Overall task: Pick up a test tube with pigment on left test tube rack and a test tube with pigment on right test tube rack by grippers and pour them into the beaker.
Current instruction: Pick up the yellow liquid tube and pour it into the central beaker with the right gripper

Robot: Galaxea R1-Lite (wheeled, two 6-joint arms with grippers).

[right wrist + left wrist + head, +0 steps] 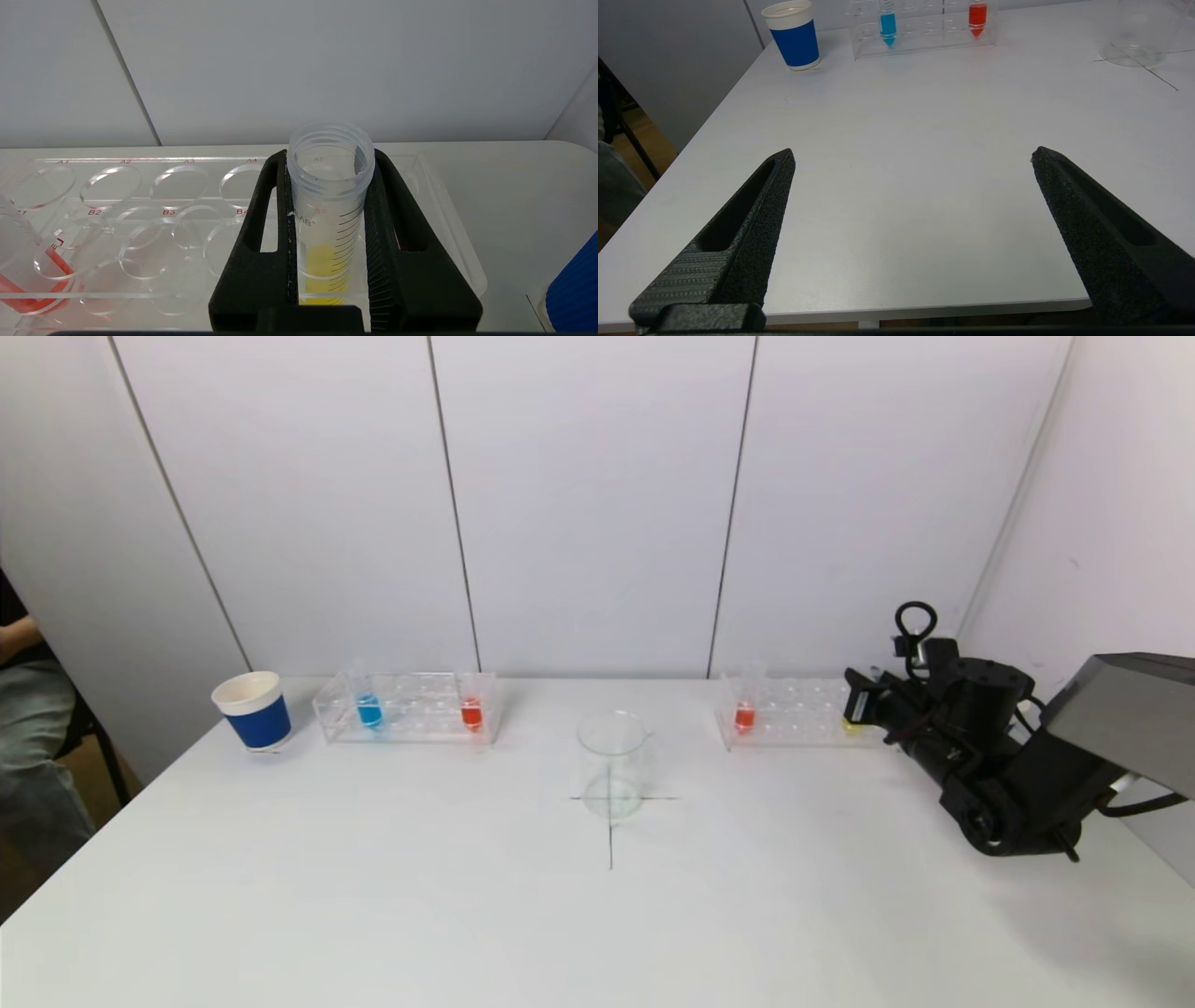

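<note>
The left rack (411,709) holds a blue tube (369,709) and a red tube (471,712). The right rack (794,714) holds a red tube (744,715) and a yellow tube (851,724). The empty glass beaker (612,765) stands at the table's middle on a drawn cross. My right gripper (329,161) is shut on the yellow tube (327,219), which stands upright in the rack's second hole (448,219) from the right end. My left gripper (913,156) is open and empty near the table's front edge, out of the head view, facing the left rack (924,28).
A blue paper cup (252,711) stands left of the left rack, also in the left wrist view (794,35). Another blue cup's edge (574,289) shows right of the right rack. A person sits at the far left (28,728). The wall runs close behind the racks.
</note>
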